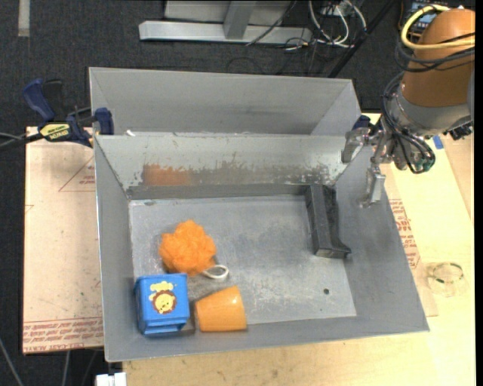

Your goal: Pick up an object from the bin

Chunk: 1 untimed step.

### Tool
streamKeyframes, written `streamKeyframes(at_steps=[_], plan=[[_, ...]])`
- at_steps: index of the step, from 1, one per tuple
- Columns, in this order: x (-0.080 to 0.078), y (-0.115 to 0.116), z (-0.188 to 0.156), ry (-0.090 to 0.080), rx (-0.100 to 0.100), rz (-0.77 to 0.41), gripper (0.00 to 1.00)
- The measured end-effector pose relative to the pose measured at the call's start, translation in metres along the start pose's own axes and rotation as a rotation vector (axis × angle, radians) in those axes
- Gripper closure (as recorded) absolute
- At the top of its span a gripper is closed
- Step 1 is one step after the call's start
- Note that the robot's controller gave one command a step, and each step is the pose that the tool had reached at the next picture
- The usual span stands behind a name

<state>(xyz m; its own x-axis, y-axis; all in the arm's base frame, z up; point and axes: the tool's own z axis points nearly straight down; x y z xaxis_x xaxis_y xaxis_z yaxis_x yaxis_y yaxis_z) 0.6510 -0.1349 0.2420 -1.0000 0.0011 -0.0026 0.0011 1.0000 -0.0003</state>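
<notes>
Contents, one each: pouf, blue box, cup, bar.

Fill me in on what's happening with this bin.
The arm's pincer hangs over the right wall of the grey bin, close to a dark bar on the floor. An orange pouf, a blue lion box, an orange cup and a white ring lie clustered at the lower left, well away from it.

Grey metal stand foot, cables

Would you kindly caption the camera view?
Gripper above the bin's right wall; orange sponge, blue box and orange cup lie lower left.
</notes>
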Motion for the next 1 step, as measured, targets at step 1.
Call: streamKeyframes(at_steps=[1], plan=[[0.0046, 0.0126, 0.0412, -0.002, 0.0, -0.119, 0.0]])
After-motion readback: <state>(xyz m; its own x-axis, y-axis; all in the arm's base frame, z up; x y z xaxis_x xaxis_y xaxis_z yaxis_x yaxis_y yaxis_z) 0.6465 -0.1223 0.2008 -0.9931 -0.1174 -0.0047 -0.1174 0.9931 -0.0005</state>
